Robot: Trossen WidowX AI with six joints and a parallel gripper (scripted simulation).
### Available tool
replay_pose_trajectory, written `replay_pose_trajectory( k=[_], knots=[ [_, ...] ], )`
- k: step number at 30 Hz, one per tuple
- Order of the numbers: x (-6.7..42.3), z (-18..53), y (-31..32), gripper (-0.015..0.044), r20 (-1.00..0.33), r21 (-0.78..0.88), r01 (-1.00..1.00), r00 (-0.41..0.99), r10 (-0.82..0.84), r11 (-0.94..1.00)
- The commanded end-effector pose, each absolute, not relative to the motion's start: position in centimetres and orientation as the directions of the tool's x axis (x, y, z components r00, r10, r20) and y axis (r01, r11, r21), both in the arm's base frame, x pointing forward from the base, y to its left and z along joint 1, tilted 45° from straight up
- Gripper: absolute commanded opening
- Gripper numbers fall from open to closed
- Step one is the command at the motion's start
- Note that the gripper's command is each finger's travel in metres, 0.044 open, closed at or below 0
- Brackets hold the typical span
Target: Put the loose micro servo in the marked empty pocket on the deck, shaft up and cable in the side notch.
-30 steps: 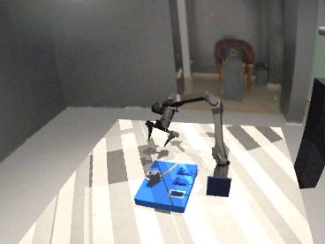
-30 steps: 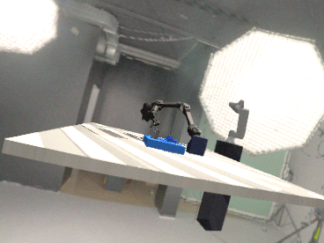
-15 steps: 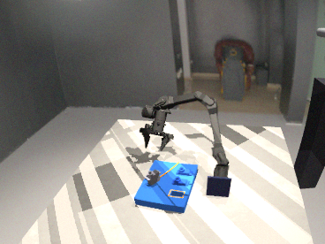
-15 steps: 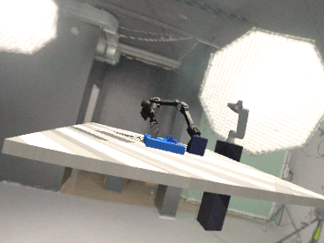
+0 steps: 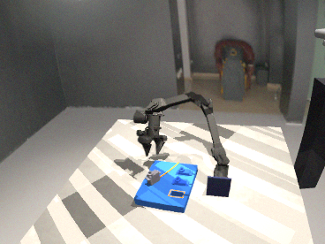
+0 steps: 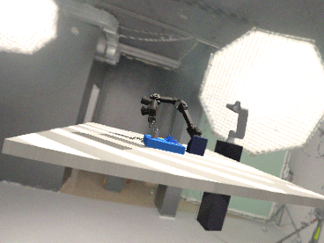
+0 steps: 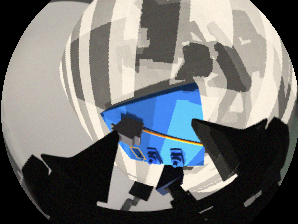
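My tool (image 5: 155,150) hangs wide open, empty, above the blue deck's (image 5: 159,199) far edge. Grey servo (image 5: 154,178) lies loose on its left side; I'd descend squarely, jaws straddling its body.

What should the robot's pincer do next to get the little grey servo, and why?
Probably come down and a little toward the servo. The pincer is open and holds nothing, hanging above the far edge of the blue deck, while the servo lies loose on the deck near its left side. The marked pocket is unfilled, so picking the servo up comes first.
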State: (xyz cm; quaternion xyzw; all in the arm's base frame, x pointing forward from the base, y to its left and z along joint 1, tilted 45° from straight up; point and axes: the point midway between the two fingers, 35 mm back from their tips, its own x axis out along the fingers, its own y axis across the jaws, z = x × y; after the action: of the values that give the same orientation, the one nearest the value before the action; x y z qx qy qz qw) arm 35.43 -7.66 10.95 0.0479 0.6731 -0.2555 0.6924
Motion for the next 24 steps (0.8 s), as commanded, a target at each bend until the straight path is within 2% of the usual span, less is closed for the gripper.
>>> replay_pose_trajectory(
  k=[1,12,24],
  knots=[
    [35.2,9.7,-6.5,0.0440,-0.941,-0.338,0.278,-0.083,-0.328,0.899],
    [34.7,7.6,-3.6,0.0440,-0.892,-0.424,-0.069,-0.141,-0.429,0.903],
    [33.8,5.8,-0.6,0.0440,-0.817,-0.440,-0.442,-0.164,-0.553,0.781]
  ],
)
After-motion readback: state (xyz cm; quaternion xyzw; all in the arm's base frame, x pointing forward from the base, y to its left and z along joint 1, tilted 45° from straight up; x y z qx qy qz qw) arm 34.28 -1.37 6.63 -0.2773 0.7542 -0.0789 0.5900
